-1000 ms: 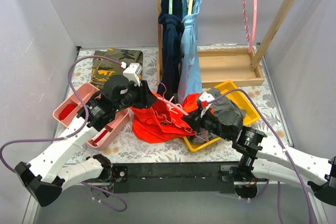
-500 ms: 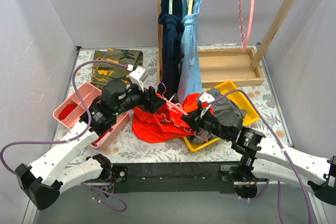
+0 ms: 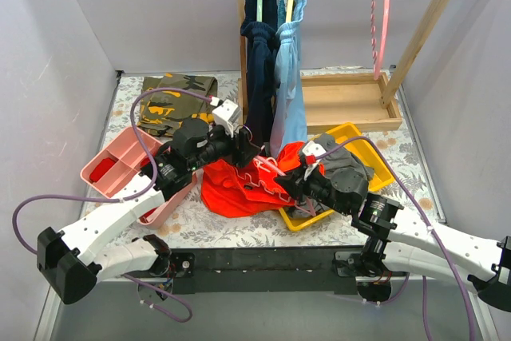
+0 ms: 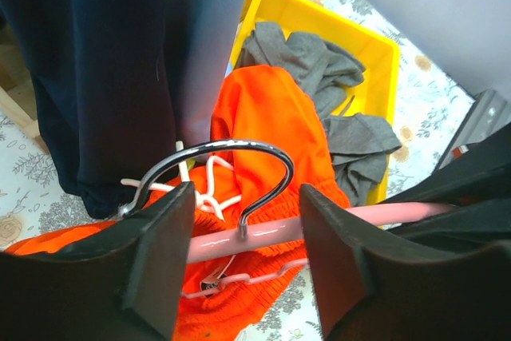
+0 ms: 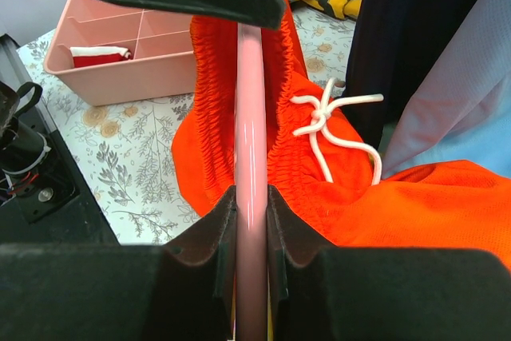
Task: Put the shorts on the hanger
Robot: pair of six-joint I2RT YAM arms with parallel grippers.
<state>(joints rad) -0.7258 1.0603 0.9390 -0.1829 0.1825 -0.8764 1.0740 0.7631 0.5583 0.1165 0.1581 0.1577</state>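
The red-orange shorts [image 3: 227, 193] lie crumpled on the table, partly over the yellow tray's left corner, with the white drawstring [image 5: 331, 117] showing. The pink hanger [image 3: 267, 169] lies across the shorts. My right gripper [image 5: 251, 221] is shut on the hanger's pink bar [image 5: 251, 101] and also shows in the top view [image 3: 294, 185]. My left gripper [image 4: 243, 257] is open, its jaws standing on either side of the metal hook [image 4: 239, 149] where it joins the bar [image 4: 271, 229]. It is above the shorts [image 4: 263, 113], by the dark hanging garment [image 3: 243, 148].
The yellow tray [image 3: 382, 167] holds a grey garment [image 3: 347, 167]. A pink divided bin [image 3: 120, 161] stands at the left, with a camouflage cloth [image 3: 172, 97] behind it. A wooden rack [image 3: 351, 105] carries a navy garment [image 3: 257, 61], light blue shorts [image 3: 289, 77] and another pink hanger [image 3: 382, 13].
My left arm has swung right and forward, bringing its open jaws around the hanger's hook. The right gripper holds still. The spare pink hanger on the rack has swayed.
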